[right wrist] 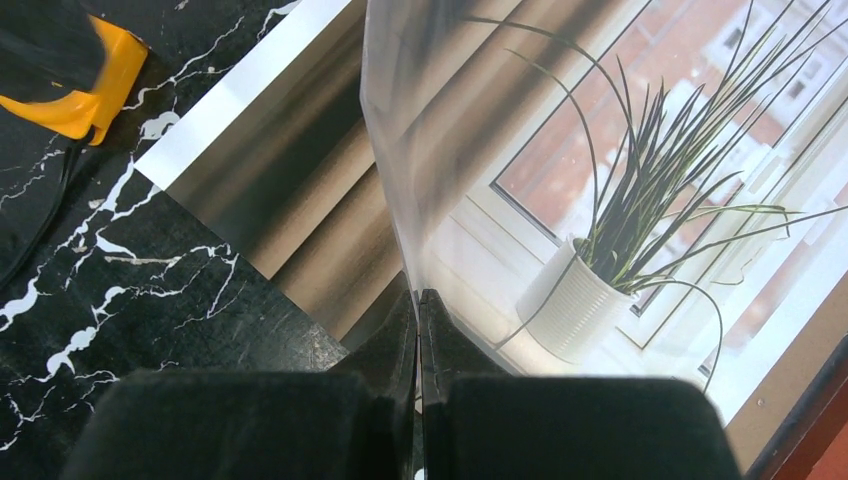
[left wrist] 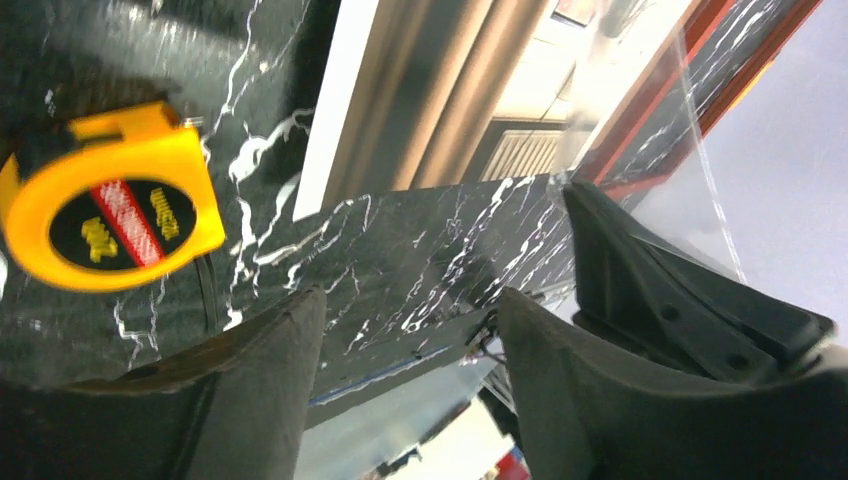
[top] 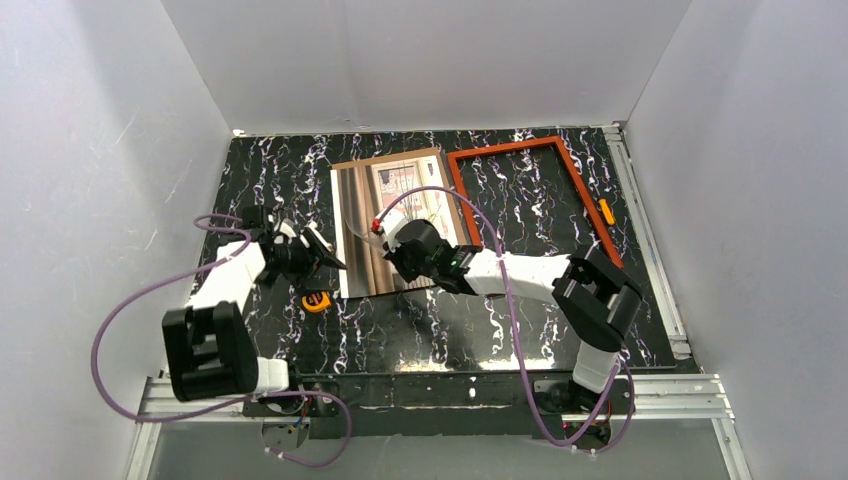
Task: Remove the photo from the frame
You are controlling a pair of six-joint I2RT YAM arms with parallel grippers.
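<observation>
The photo point(top: 360, 215) lies face up on the black marble table, left of the empty red-brown frame point(top: 500, 147) and outside it. My right gripper point(top: 385, 230) is over the photo's middle, shut on the edge of a thin clear sheet point(right wrist: 470, 200) that stands tilted above the print. In the right wrist view the jaws point(right wrist: 418, 295) pinch the sheet, with the photo's curtains point(right wrist: 300, 190) and potted plant below. My left gripper point(top: 325, 255) is open and empty at the photo's left edge. In the left wrist view point(left wrist: 410, 300) it faces the photo point(left wrist: 450, 100) and frame point(left wrist: 680, 80).
A yellow tape measure point(top: 316, 300) lies on the table by the photo's near left corner, close below my left gripper; it also shows in the left wrist view point(left wrist: 110, 210). A small orange item point(top: 606, 212) lies right of the frame. White walls enclose the table.
</observation>
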